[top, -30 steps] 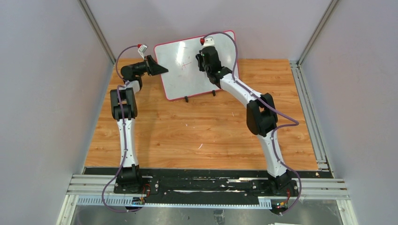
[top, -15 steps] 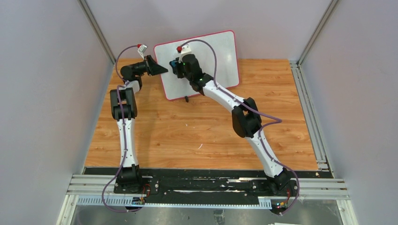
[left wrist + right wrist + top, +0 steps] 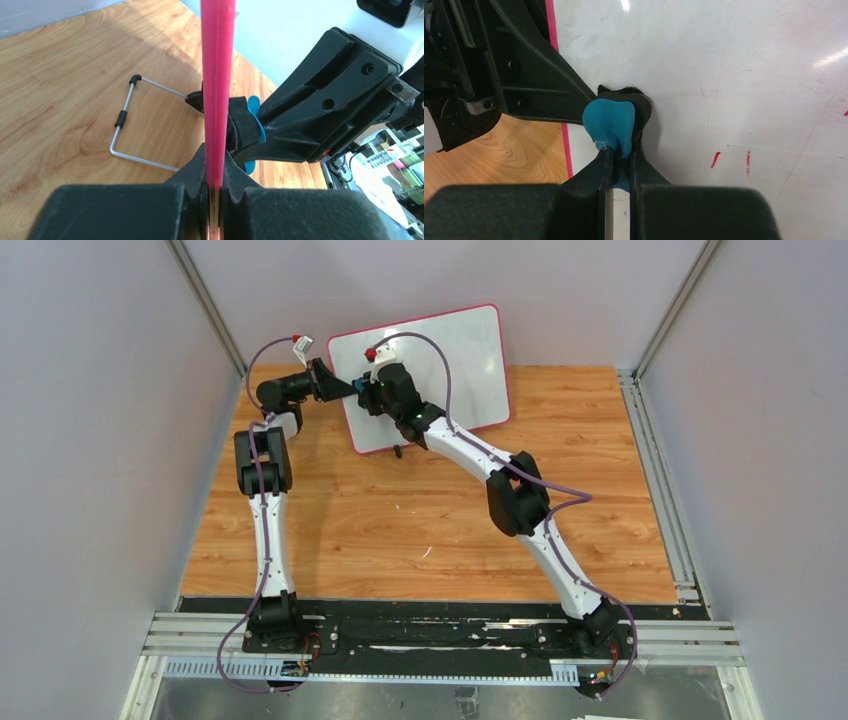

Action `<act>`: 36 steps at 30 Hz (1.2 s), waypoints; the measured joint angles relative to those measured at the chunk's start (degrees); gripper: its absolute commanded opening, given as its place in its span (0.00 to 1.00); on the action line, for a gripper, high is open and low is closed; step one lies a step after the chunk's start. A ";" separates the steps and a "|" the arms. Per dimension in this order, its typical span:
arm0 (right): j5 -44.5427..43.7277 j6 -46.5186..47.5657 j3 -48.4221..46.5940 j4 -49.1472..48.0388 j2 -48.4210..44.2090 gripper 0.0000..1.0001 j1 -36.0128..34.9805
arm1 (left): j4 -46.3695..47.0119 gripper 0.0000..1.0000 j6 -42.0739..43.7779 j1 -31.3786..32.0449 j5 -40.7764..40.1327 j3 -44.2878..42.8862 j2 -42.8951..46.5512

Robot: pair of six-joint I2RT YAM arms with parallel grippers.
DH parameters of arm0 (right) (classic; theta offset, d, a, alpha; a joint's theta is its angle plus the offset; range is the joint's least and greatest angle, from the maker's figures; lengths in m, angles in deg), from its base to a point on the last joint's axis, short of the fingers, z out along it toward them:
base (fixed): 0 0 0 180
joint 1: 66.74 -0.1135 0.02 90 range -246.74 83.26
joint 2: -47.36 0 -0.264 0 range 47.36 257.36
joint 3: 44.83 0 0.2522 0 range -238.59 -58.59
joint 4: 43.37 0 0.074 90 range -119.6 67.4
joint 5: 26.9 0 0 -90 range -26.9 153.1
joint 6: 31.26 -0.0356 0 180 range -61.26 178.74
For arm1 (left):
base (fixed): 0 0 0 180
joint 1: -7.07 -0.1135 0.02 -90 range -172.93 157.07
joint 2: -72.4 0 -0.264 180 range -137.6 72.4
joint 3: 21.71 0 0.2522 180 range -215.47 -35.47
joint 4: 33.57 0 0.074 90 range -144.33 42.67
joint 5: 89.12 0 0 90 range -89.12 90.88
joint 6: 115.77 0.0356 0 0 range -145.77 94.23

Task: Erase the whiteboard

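The whiteboard point(image 3: 460, 360), white with a red-pink frame, stands tilted at the back of the wooden table. My left gripper point(image 3: 350, 388) is shut on its left edge; in the left wrist view the pink frame point(image 3: 217, 75) runs up from between the fingers. My right gripper point(image 3: 372, 392) is shut on a small blue-and-black eraser point(image 3: 610, 122) and presses it on the board's face near the left edge, next to the left gripper. In the right wrist view, small red marks point(image 3: 715, 159) and faint pink smears show on the board point(image 3: 734, 65).
The board's wire stand point(image 3: 125, 117) rests on the table behind it, and one black foot point(image 3: 398, 451) shows at the front. Grey walls with metal rails point(image 3: 205, 305) close in the back and sides. The wooden table point(image 3: 400, 530) lies in front of the board.
My right gripper has swept the eraser left across the board, from near its top centre to its left edge. The red writing in the middle no longer shows. The left arm has not moved.
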 measured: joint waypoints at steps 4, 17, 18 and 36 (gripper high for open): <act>-0.11 0.04 1.40 0.50 -1.38 0.01 0.94 | -0.07 0.00 0.02 0.02 -0.04 0.00 0.00; -3.89 1.64 12.17 0.42 -11.54 0.01 9.70 | -0.02 0.00 -0.07 0.15 -0.11 0.00 0.00; -4.13 1.81 12.63 0.35 -11.89 0.01 9.97 | -0.02 0.00 -0.07 0.15 -0.11 0.00 0.00; -2.89 3.43 -1.90 2.01 -3.15 0.01 3.82 | 0.07 0.00 0.00 0.04 0.04 0.00 0.00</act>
